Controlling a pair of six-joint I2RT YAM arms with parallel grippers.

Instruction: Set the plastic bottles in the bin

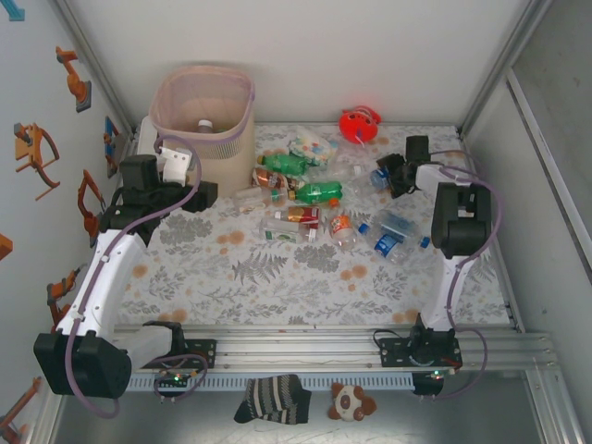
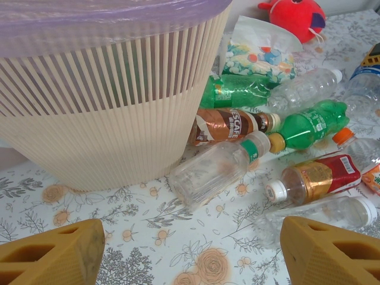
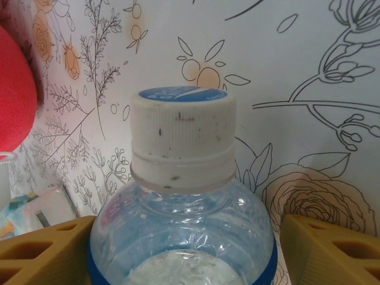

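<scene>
Barely begun: capped bottle [image 1: 204,124] inside bin [image 1: 239,153], far left. Most plastic bottles [image 1: 316,192] lie mid-bench [image 1: 277,277]. Left hand [image 2: 190,252] apart, empty, beside bin. Right hand [image 1: 392,174] straddles clear bottle [image 3: 184,178], far right; clamped or not, cannot tell.

White-capped bottle [image 3: 183,196] between end effector fingers [image 3: 332,252]; red toy [image 3: 15,89] left.

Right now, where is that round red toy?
In the top view, the red toy sits at the far edge of the table, right of centre, just right of the patterned packet.
</scene>
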